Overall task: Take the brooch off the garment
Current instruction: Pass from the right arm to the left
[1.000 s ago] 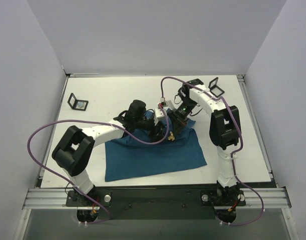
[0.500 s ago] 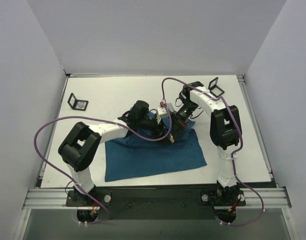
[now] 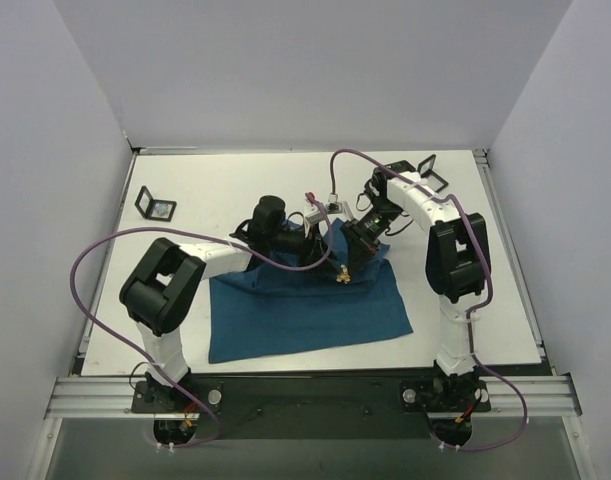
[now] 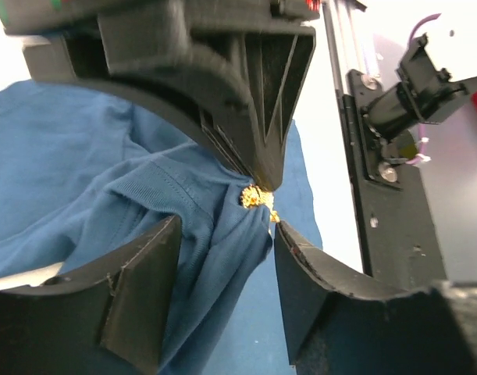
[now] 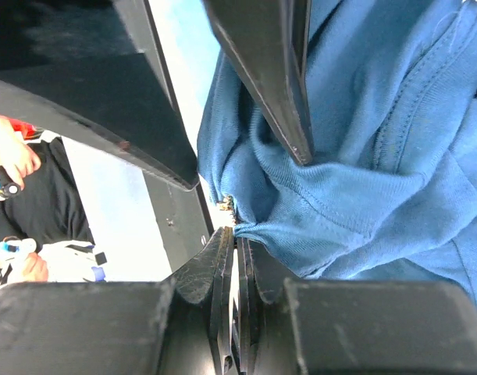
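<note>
A: Where does the brooch (image 4: pixel 254 197) sit?

B: On the T-shirt (image 3: pixel 315 310), at the top of a pinched-up peak of cloth. In the overhead view that is just right of centre, at the shirt's upper edge. In the left wrist view it is a small gold cluster at mid-frame.

A: What lifts the cloth?

B: The right fingers (image 5: pixel 236 234). They are pressed fully together on a fold of the teal fabric, and the creases gather into their tips. The brooch lies right at those tips. I cannot tell whether any of the metal is caught between them.

A: And the left fingers (image 3: pixel 323 258)?

B: Parted, with a clear gap, and gripping nothing. In the left wrist view they rise from the bottom edge, one on each side of the raised fold. The brooch is just above the gap, nearer the right-hand one.

A: How does the rest of the shirt lie?

B: Spread flat on the white table (image 3: pixel 235 190) in the lower middle of the overhead view. It is crumpled only along its upper edge, where both arms meet.

A: Anything else on the table?

B: A black square frame (image 3: pixel 155 206) at the upper left and a second frame (image 3: pixel 430 175) at the upper right, behind the right arm. Both are off the shirt.
</note>
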`<action>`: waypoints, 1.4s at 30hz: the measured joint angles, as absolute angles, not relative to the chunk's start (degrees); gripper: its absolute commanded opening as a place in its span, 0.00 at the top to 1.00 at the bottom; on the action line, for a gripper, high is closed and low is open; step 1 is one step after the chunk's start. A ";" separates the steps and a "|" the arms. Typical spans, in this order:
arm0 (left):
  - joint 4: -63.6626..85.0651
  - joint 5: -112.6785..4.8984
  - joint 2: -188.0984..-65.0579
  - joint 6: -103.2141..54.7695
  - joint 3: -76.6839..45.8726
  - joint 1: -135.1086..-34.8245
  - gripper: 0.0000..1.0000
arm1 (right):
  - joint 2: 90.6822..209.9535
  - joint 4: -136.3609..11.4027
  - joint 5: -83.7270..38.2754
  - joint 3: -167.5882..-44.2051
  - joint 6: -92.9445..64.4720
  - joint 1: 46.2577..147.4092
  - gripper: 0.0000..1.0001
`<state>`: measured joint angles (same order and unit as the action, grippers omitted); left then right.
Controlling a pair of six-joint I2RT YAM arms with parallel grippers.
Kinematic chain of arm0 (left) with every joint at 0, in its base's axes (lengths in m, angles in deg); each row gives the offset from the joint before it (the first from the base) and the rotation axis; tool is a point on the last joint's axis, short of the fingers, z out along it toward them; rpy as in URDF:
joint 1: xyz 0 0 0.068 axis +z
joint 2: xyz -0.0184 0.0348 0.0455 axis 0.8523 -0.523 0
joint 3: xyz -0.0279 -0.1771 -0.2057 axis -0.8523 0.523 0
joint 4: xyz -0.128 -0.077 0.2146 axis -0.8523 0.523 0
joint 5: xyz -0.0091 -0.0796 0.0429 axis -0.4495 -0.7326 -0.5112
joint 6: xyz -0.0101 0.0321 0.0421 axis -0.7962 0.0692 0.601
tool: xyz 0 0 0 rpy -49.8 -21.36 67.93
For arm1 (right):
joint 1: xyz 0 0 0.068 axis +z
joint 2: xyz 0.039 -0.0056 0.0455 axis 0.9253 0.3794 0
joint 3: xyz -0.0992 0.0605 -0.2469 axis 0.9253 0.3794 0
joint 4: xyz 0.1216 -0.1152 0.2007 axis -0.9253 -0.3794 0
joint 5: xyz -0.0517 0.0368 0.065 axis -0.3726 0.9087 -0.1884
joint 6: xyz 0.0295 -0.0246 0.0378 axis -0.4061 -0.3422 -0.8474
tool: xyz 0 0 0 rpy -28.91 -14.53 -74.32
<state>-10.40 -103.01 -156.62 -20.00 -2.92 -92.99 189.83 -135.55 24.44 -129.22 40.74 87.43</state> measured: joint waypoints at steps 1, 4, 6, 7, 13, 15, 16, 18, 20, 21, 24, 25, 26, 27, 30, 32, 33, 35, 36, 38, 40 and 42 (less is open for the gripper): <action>-10.99 -103.60 -156.93 -20.63 -2.79 -92.92 0.41 | 189.57 -135.60 24.61 -129.22 40.85 87.24 1.00; -11.62 -104.94 -157.21 -21.59 -2.70 -93.03 0.41 | 189.35 -135.64 24.90 -129.22 41.09 87.17 1.00; -12.17 -105.70 -157.21 -22.12 -2.70 -93.08 0.41 | 189.35 -135.66 25.14 -129.22 41.16 87.13 1.00; -12.41 -106.03 -157.21 -22.49 -2.70 -93.10 0.42 | 189.35 -135.68 25.23 -129.22 41.22 87.13 1.00; -14.90 -107.65 -157.39 -24.54 -2.39 -93.27 0.52 | 189.35 -135.99 25.58 -129.22 41.59 86.84 1.00; -15.64 -108.09 -157.76 -25.11 -2.39 -93.32 0.53 | 189.35 -136.10 25.64 -129.22 41.72 86.80 1.00; -15.79 -108.24 -157.95 -25.37 -2.39 -93.32 0.53 | 189.35 -136.12 25.64 -129.22 41.77 86.80 1.00; -15.93 -108.61 -158.39 -25.77 -2.39 -93.32 0.54 | 189.33 -136.16 25.66 -129.22 41.88 86.75 1.00; -16.21 -108.92 -158.81 -25.99 -2.39 -93.32 0.58 | 189.33 -136.23 25.69 -129.22 42.01 86.62 1.00; -16.19 -108.94 -158.94 -26.07 -2.39 -93.32 0.60 | 189.31 -136.25 25.71 -129.22 42.03 86.54 1.00; -16.36 -109.00 -159.05 -26.23 -2.39 -93.32 0.68 | 189.09 -136.30 25.88 -129.22 42.16 86.34 1.00; -16.54 -109.07 -159.05 -26.36 -2.39 -93.32 0.70 | 188.96 -136.32 25.99 -129.22 42.18 86.27 1.00; -16.67 -109.16 -159.05 -26.53 -2.39 -93.32 0.73 | 188.78 -136.34 26.06 -129.22 42.18 86.23 1.00; -16.89 -109.24 -159.05 -26.69 -2.39 -93.32 0.74 | 188.67 -136.36 26.06 -129.22 42.20 86.21 1.00; -17.39 -109.42 -159.09 -27.34 -2.39 -93.32 0.81 | 188.61 -136.51 26.08 -129.22 42.20 86.12 1.00; -17.59 -109.55 -159.31 -27.73 -2.39 -93.32 0.82 | 188.61 -136.56 26.08 -129.22 42.20 86.12 1.00; -17.83 -109.66 -159.44 -27.98 -2.39 -93.32 0.82 | 188.61 -136.58 26.06 -129.22 42.20 86.12 1.00; -18.00 -109.83 -159.75 -28.39 -2.41 -93.32 0.82 | 188.59 -136.60 26.06 -129.22 42.20 86.12 1.00; -18.11 -109.96 -159.81 -28.57 -2.41 -93.32 0.80 | 188.59 -136.60 26.06 -129.22 42.20 86.12 1.00; -18.29 -110.10 -159.83 -28.78 -2.41 -93.32 0.76 | 188.59 -136.67 26.06 -129.22 42.20 86.12 1.00; -18.31 -110.18 -159.86 -29.02 -2.41 -93.34 0.71 | 188.59 -136.73 26.06 -129.22 42.20 86.12 1.00; -18.37 -110.23 -159.86 -29.31 -2.41 -93.38 0.71 | 188.61 -136.78 26.06 -129.22 42.20 86.12 1.00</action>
